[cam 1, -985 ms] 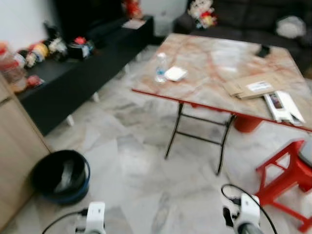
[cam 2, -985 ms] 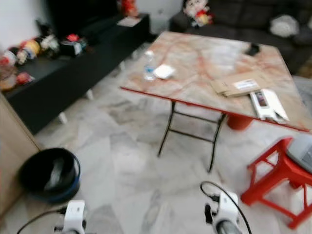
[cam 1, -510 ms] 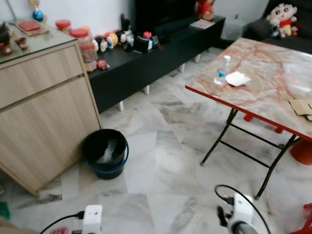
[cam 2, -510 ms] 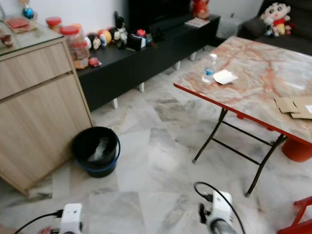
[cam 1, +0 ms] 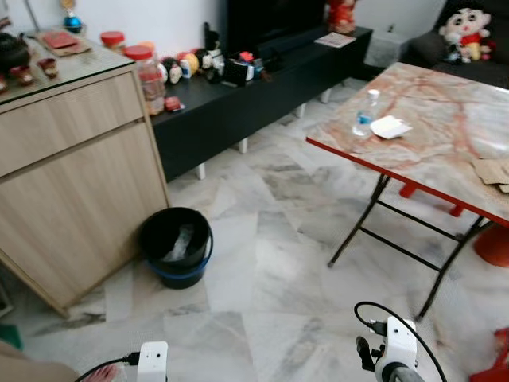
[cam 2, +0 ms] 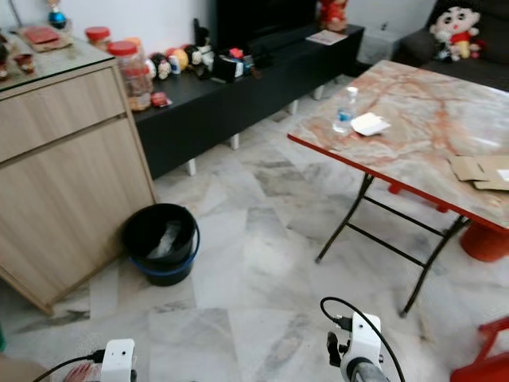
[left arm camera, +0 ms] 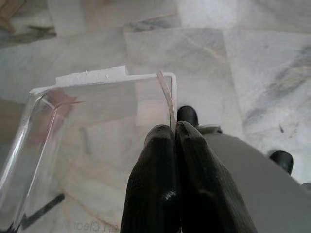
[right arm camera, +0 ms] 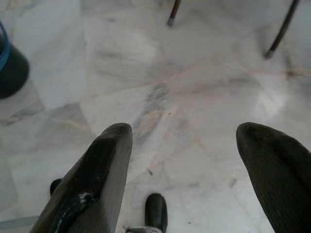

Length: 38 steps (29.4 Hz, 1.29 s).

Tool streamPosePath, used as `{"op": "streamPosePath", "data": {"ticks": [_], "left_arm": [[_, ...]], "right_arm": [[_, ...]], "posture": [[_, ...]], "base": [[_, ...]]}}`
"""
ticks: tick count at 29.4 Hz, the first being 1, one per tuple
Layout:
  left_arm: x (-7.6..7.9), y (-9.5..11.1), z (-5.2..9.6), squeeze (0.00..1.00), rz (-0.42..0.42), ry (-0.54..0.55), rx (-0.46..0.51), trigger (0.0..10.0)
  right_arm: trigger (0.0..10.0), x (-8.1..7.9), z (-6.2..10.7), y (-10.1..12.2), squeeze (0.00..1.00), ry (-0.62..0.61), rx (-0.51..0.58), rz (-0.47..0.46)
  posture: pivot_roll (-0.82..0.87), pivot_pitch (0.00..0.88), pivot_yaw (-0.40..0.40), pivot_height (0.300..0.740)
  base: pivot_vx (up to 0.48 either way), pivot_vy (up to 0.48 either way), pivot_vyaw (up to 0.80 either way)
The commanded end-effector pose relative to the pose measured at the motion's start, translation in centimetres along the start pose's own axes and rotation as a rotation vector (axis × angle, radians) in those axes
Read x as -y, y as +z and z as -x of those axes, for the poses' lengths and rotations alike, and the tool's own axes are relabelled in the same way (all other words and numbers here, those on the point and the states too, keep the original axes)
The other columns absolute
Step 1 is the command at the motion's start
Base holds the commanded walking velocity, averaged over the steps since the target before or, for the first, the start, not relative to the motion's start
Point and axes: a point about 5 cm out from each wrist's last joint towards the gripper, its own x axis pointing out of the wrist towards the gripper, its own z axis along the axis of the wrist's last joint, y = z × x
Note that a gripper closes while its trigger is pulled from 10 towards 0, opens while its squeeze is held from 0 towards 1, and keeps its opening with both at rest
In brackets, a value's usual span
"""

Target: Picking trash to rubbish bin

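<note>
A black rubbish bin (cam 1: 176,245) with a blue band stands on the marble floor beside a wooden cabinet, with pale trash inside it. In the left wrist view my left gripper (left arm camera: 174,130) is shut on the rim of a clear plastic container (left arm camera: 92,126), held above the floor. My right gripper (right arm camera: 187,133) is open over bare floor, with nothing between its fingers, and the bin's edge (right arm camera: 9,63) shows off to one side. On the table's near corner stand a small water bottle (cam 1: 365,113) and a white paper (cam 1: 391,126).
The wooden cabinet (cam 1: 64,183) stands on the left and a low black bench (cam 1: 238,103) with toys and jars runs along the wall. A red-edged folding table (cam 1: 445,159) is on the right, with cardboard (cam 1: 493,171) on it. Open floor lies between me and the bin.
The camera has swung left: the cabinet has come into view, and the bin sits farther from the frame's bottom-left corner. The table has shifted right. Both wrists stay low in the frame.
</note>
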Motion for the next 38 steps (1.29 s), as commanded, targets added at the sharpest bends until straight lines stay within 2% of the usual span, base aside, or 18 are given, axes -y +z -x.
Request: {"op": "streamPosePath", "data": {"ticks": [1, 12, 19, 26, 28, 32, 38], "left_arm": [[-0.2, 0.2, -0.1, 0.0, -0.004, 0.015, 0.006, 10.0], [-0.5, 0.5, -0.1, 0.0, -0.005, 0.034, 0.016, 10.0], [-3.0, 1.6, -0.1, 0.0, 0.031, 0.174, 0.107, 10.0], [-3.4, 1.6, 0.0, 0.0, 0.036, 0.186, 0.111, 10.0], [-3.4, 1.7, 0.0, 0.0, 0.026, 0.182, 0.113, 10.0], [-3.1, 1.7, 0.0, 0.0, 0.011, 0.172, 0.122, 10.0], [-2.9, 2.0, -0.1, 0.0, 0.019, 0.171, 0.129, 10.0]], "right_arm": [[10.0, 0.4, 0.0, 0.2, 0.0, -0.009, 0.0, 0.004], [10.0, 0.6, 0.1, 0.0, 0.0, -0.02, -0.005, -0.002], [10.0, 0.3, 0.0, 0.0, 0.0, -0.005, -0.008, 0.023], [10.0, 0.1, 0.0, 0.0, 0.0, 0.002, -0.01, 0.041], [10.0, -0.1, 0.0, -0.6, 0.0, -0.001, -0.051, 0.104], [10.0, -0.1, 0.1, -0.6, 0.0, -0.008, -0.041, 0.048], [10.0, 0.5, 0.2, -0.8, 0.0, -0.021, -0.051, 0.046]], "posture": [[0.01, 0.034, -0.047, 0.74], [0.0, 0.034, -0.046, 0.74], [0.02, 0.044, -0.049, 0.74], [0.03, 0.05, -0.049, 0.74], [0.02, 0.055, -0.047, 0.74], [0.03, 0.063, -0.046, 0.74], [0.02, 0.068, -0.046, 0.74]], "base": [[0.379, 0.0, 0.0], [0.376, 0.0, 0.0], [0.389, 0.0, 0.0], [0.423, 0.0, 0.13], [0.428, 0.0, 0.8], [0.426, 0.0, 0.6], [0.428, 0.0, 0.0]]}}
